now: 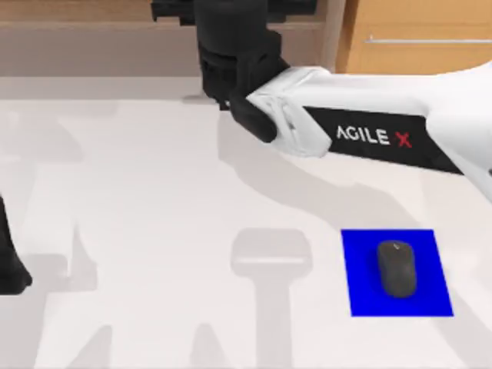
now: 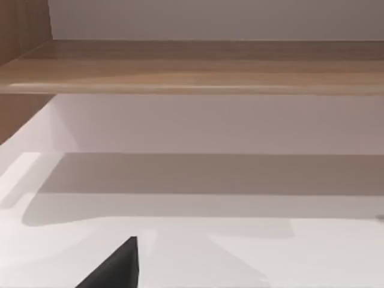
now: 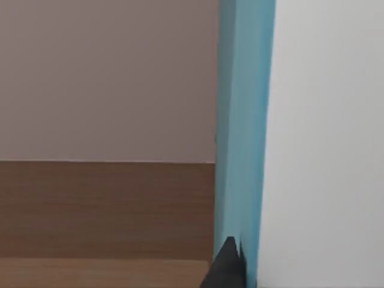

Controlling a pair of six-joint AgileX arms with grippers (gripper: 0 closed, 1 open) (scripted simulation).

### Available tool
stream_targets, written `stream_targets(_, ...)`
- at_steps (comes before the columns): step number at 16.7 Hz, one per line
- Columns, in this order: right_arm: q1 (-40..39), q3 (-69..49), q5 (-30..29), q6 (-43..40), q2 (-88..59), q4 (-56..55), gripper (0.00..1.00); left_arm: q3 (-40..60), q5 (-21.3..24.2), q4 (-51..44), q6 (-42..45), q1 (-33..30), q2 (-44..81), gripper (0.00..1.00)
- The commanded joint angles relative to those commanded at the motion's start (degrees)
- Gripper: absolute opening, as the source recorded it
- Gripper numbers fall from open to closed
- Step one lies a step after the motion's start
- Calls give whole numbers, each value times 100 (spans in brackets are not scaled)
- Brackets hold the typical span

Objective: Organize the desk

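The desk (image 1: pixel 154 231) is a wide white top with a light-wood shelf (image 2: pixel 192 66) along its back. My right arm reaches across to the back middle, where its gripper (image 1: pixel 223 38) sits at the shelf opening. In the right wrist view a light-blue and white upright book (image 3: pixel 246 120) stands close in front of the camera, with a dark fingertip (image 3: pixel 228 267) against its blue side; the other finger is hidden behind it. My left arm (image 1: pixel 8 261) is parked at the left edge, and one of its dark fingertips (image 2: pixel 114 270) shows over bare desk.
A blue mat (image 1: pixel 430 300) lies at the front right with a black mouse (image 1: pixel 397 267) on it. A wooden drawer unit (image 1: pixel 419 38) stands at the back right. The right arm's white link (image 1: pixel 361 131) spans the back right of the desk.
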State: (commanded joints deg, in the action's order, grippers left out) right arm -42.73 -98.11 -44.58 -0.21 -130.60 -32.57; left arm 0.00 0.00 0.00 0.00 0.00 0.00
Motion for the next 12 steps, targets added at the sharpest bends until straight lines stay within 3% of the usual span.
stream_targets(6, -219, 960, 205, 201, 819, -60, 0, 0, 0, 0, 0, 0, 0, 100)
stream_targets(12, -309, 3353, 963, 779, 2808, -371, 0, 0, 0, 0, 0, 0, 0, 100)
